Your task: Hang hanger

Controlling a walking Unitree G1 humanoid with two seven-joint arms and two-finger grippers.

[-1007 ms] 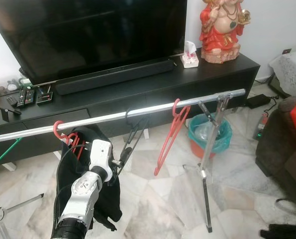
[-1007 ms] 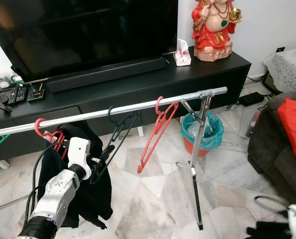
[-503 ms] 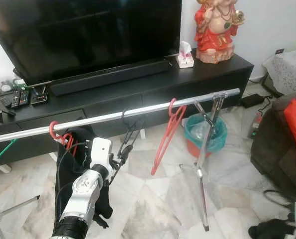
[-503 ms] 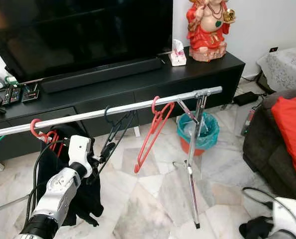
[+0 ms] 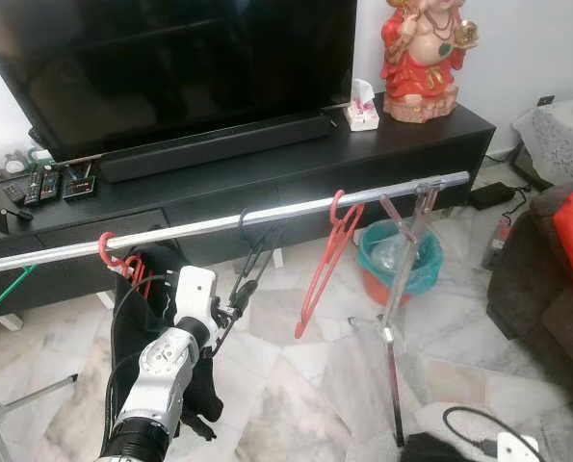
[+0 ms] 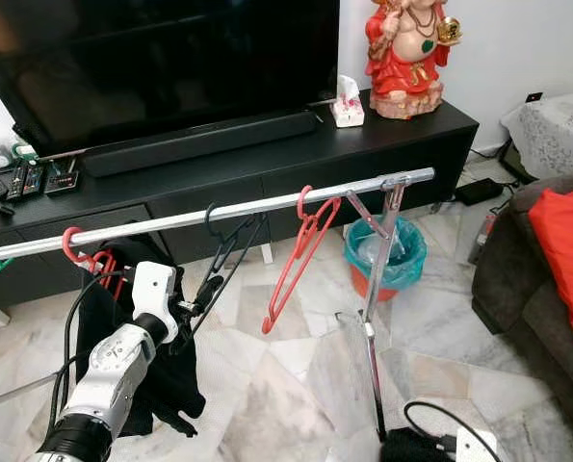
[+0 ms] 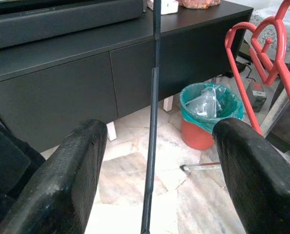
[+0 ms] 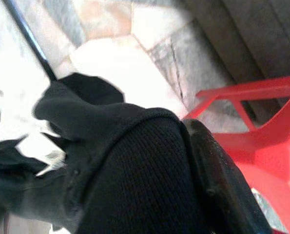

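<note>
Thin black wire hanger (image 5: pixel 250 258) hooked on silver metal rail (image 5: pixel 296 209); looks light, stiff, prone to swing. Left tool (image 7: pixel 152 161) spread wide around its lower bar, gripping nothing. Best held low on bar.

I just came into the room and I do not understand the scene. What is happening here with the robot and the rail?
The robot is hanging hangers on a silver rail in front of the TV cabinet. Its left claw is raised beside a black hanger whose hook is already over the rail; the fingers are open, with the hanger's thin bar between them. A red hanger hangs further right. The right claw is low, holding a dark garment.
</note>
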